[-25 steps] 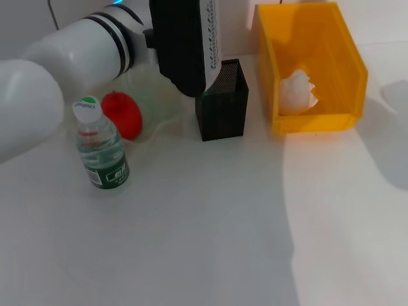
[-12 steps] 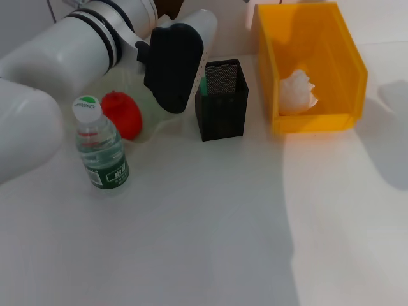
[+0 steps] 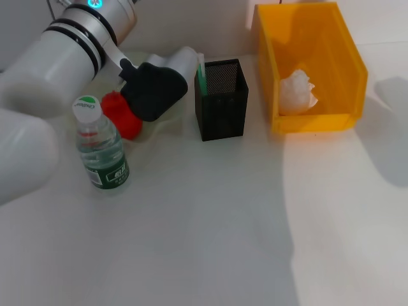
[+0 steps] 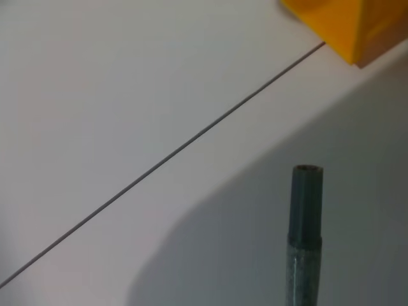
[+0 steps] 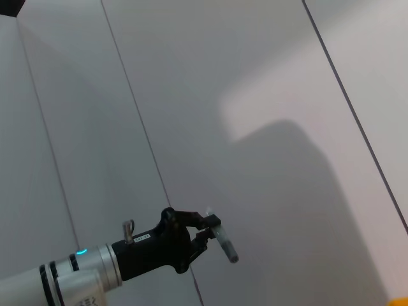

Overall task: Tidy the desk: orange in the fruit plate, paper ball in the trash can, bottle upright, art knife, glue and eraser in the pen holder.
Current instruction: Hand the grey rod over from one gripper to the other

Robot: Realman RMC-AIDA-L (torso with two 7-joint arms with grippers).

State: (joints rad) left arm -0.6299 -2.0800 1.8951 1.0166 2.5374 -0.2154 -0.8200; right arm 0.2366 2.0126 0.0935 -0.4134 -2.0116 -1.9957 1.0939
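Moved since a second ago: the left arm's black wrist housing has swung from above the pen holder (image 3: 221, 99) down and away to its 9 o'clock, uncovering the holder's mouth.

Left gripper (image 5: 218, 237): seen from the right wrist camera, fingers closed on a slim grey-green stick (image 5: 223, 243); the left wrist camera shows the same stick (image 4: 305, 236) jutting forward. In the head view a green-and-white sliver stands at the pen holder's upper left rim, at 3 o'clock of the housing.

Right gripper: not in any view.

Pen holder: upright, at the back of the white table (image 3: 210, 229), near the middle.

Trash can (image 3: 310, 66): at 3 o'clock of the pen holder, apart from it, with the paper ball (image 3: 298, 91) inside.

Orange (image 3: 122, 115): at 9 o'clock of the pen holder, partly behind the housing, lying in the fruit plate (image 3: 152, 131).

Bottle (image 3: 100, 145): upright, at 7 o'clock of the orange, just beside it.
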